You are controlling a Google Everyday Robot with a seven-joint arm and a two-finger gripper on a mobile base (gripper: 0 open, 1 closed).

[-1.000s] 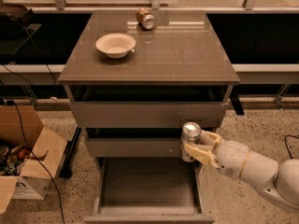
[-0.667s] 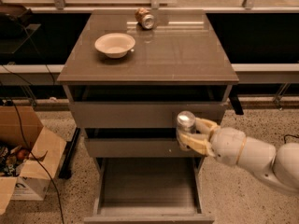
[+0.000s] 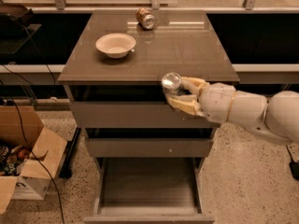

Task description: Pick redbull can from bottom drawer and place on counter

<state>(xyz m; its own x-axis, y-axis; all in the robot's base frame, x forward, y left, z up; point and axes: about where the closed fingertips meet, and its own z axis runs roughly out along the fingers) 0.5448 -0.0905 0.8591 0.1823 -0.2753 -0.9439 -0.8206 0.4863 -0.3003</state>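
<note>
My gripper (image 3: 183, 95) is shut on the redbull can (image 3: 171, 82), whose shiny silver top faces the camera. It holds the can in the air at the counter's front edge, right of centre. The counter (image 3: 187, 50) is the glossy grey-brown top of the cabinet. The bottom drawer (image 3: 148, 209) is pulled open below, and its tray looks bare. The two upper drawers are shut.
A white bowl (image 3: 115, 45) sits on the counter's left side. A stout orange-tan can (image 3: 145, 18) lies on its side at the counter's back edge. An open cardboard box (image 3: 23, 160) stands on the floor to the left, with cables beside it.
My gripper has risen with the redbull can from level with the middle drawer to the counter's front edge, and moved a little left.
</note>
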